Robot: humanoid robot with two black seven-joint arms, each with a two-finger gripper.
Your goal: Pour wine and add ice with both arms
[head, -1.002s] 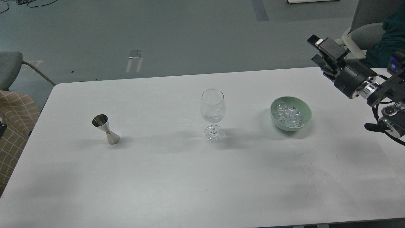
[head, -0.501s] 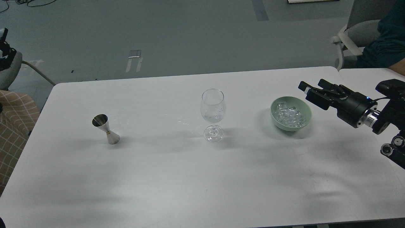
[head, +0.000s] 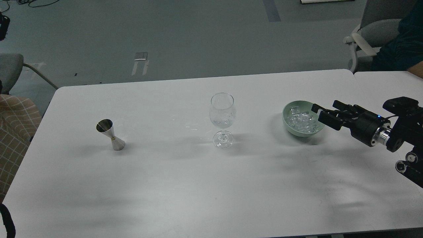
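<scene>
Several clear ice cubes [head: 300, 119] lie in a pale green bowl [head: 299, 133] on the right of the white table [head: 185, 185]. A clear stemmed glass [head: 222, 115] stands upright at the table's middle. A steel jigger [head: 110, 135] stands upright on the left. My right gripper [head: 324, 105] is open, pointing left, its fingertips over the bowl's right rim. Of my left arm, only a dark part [head: 2, 22] shows at the top left edge and a black piece [head: 7, 219] at the bottom left. I cannot tell its fingers apart.
A grey chair [head: 370, 31] and a seated person in dark green [head: 401, 46] are behind the table's right end. A second table [head: 386, 82] abuts on the right. A checked cloth [head: 15, 132] and another chair [head: 10, 71] are at the left.
My right gripper has come down from high at the back right and moved left to the bowl's right rim. The dark left-arm part at the top left edge has moved up.
</scene>
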